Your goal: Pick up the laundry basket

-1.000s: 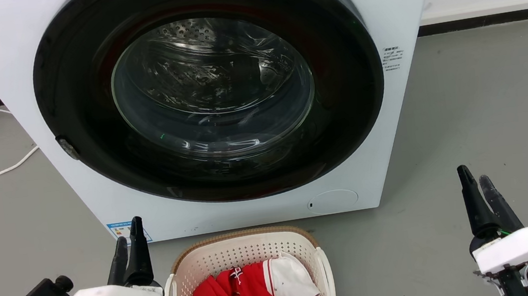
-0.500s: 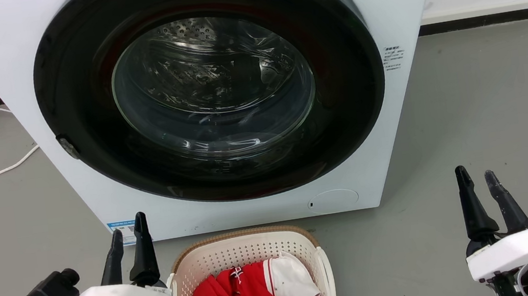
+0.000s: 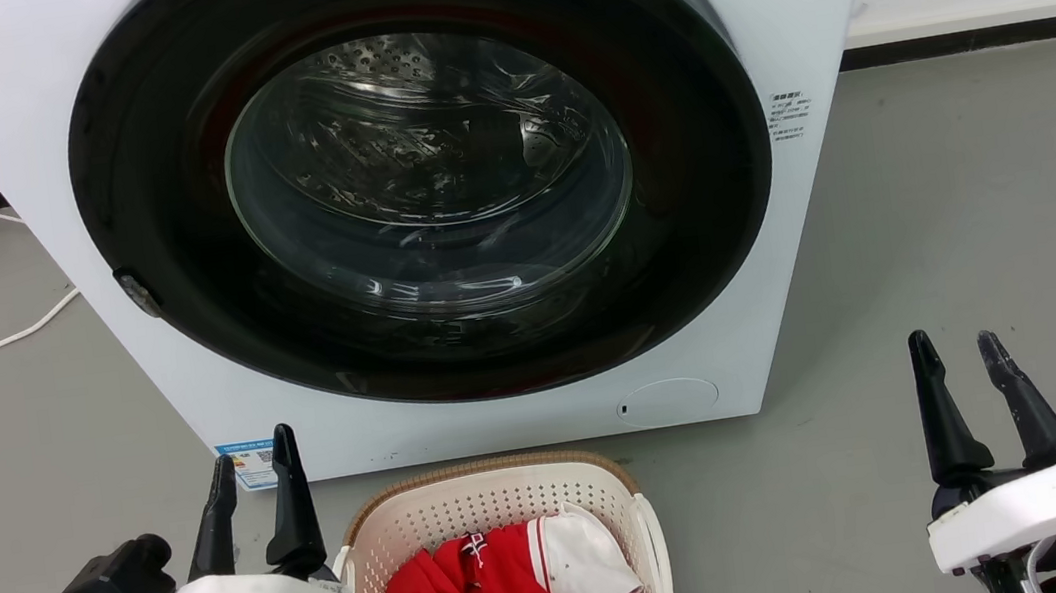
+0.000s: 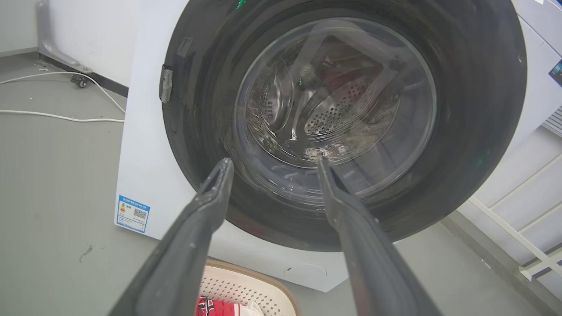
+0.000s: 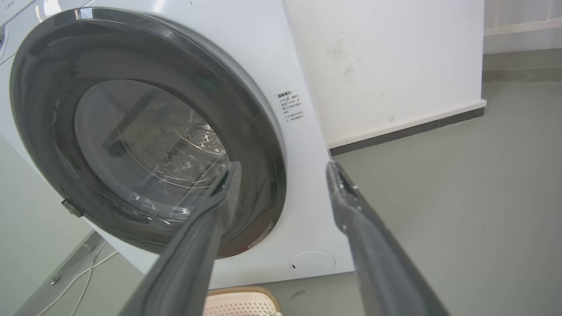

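Low on the grey floor [image 3: 981, 211], just in front of the front-loading washing machine [image 3: 523, 418], the laundry basket [image 3: 474, 510] stood upright with red-and-white garments [image 3: 504, 592] inside. The left gripper [image 3: 252, 451], just beside the basket's left handle [image 3: 340, 571], and the right gripper [image 3: 951, 337], well apart from its right handle [image 3: 655, 543], both had their fingers spread and held nothing. Probable hazards: an uneven two-sided grasp tilting the basket and spilling clothing, or fingers striking the machine's front.
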